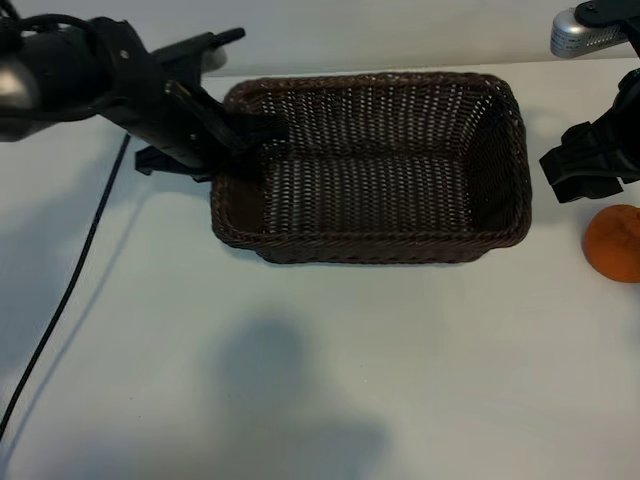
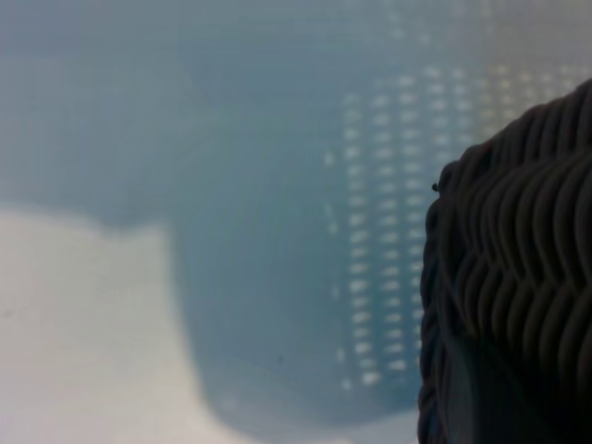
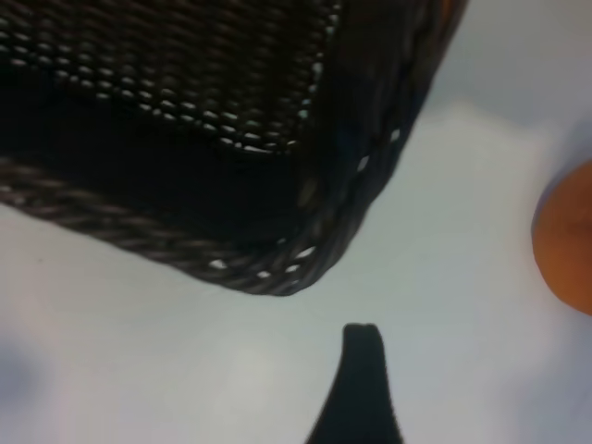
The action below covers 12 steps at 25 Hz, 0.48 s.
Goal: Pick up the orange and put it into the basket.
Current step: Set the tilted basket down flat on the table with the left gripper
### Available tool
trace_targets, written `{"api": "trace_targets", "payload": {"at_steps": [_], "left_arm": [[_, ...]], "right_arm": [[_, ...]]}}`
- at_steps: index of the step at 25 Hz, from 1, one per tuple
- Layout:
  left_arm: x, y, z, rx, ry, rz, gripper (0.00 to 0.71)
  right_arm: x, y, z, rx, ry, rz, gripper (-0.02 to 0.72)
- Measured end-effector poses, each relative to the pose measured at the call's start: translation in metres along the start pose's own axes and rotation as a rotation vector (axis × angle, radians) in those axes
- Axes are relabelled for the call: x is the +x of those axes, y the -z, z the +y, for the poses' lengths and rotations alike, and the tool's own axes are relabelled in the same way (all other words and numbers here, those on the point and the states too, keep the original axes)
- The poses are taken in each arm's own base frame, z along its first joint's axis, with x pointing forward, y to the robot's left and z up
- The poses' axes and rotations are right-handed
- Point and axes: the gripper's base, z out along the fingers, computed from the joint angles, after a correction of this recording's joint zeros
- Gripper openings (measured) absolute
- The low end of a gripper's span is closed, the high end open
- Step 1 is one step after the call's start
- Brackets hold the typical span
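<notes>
Worktop point(image 1: 330, 370): pale, matt surface beneath everything listed; soft shadows fall across its near half, and a thin black cable point(image 1: 70, 285) trails over its left side. Basket point(image 1: 372, 168): rectangular dark brown wicker, rounded corners, braided rim, sloping sides, held up off the worktop by the left hand, open-topped, toward the back; its long axis runs left to right across the exterior view, short axis toward and away from the camera. Nothing lies inside it. The right wrist view shows one rounded corner and rim point(image 3: 277, 268); the left wrist view shows a close stretch of the outer weave point(image 2: 518, 277). Left arm: black, reaching in from the upper left, its left hand point(image 1: 250, 150) tilted downward at the basket's left end, at the rim near the far left corner; the fingers stand only a little apart, pinching the rim. Right arm: at the right edge of the exterior view, its right hand point(image 1: 585, 170) hanging just beyond the basket's right end, fingers spread wide with nothing between them; one dark fingertip point(image 3: 361, 370) shows over bare worktop. Orange point(image 1: 614, 243): small, round, dimpled skin, resting on the worktop outside the basket, to its right, just below and in front of the right hand, cut off by the frame edge; its stem end cannot be made out.
</notes>
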Motion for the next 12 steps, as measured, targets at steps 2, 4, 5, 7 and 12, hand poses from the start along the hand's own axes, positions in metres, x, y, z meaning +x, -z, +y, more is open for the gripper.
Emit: {"api": "trace_targets", "payload": {"at_steps": [2, 4, 5, 7, 12], "left_arm": [[0.001, -0.009, 0.002, -0.005, 0.007, 0.020, 0.151], [0.002, -0.017, 0.004, -0.012, 0.012, 0.039, 0.151], [0.003, -0.020, 0.006, -0.017, 0.013, 0.048, 0.151], [0.004, -0.027, 0.007, -0.023, 0.016, 0.063, 0.151], [0.007, -0.037, 0.007, -0.027, 0.007, 0.081, 0.151]], "right_arm": [[0.000, 0.000, 0.000, 0.003, 0.002, -0.001, 0.573], [0.000, 0.000, 0.000, 0.003, 0.002, -0.002, 0.573], [0.000, 0.000, 0.000, 0.003, 0.002, -0.002, 0.573], [0.000, 0.000, 0.000, 0.003, 0.002, -0.001, 0.573], [0.000, 0.000, 0.000, 0.005, 0.003, -0.001, 0.573]]}}
